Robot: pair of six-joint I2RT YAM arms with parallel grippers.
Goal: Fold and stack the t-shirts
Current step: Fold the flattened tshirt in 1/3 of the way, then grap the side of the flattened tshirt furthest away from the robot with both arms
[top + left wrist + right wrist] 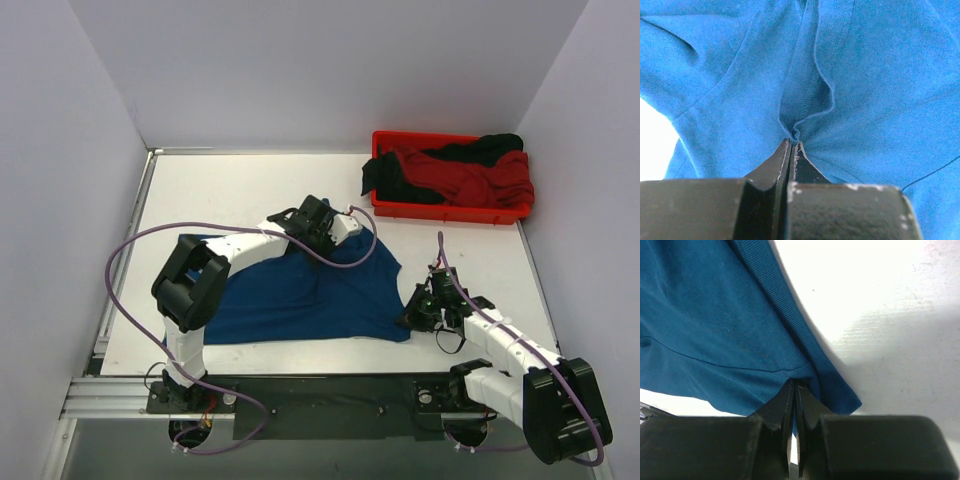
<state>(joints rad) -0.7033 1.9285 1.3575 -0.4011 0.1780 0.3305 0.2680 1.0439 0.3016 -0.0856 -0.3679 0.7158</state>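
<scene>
Blue t-shirt (300, 300) is laid rumpled on the table (230, 190), clamped near its middle by the left gripper (792, 142) and at probably a hem corner by the right gripper (794, 384), nothing folded or stacked yet, red and black t-shirts (470, 175) heaped in the tray (445, 211).

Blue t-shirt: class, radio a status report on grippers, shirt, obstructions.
Left gripper shut on blue t-shirt; right gripper shut at its ribbed edge. It lies rumpled on table. Red tray apart, far right.
</scene>
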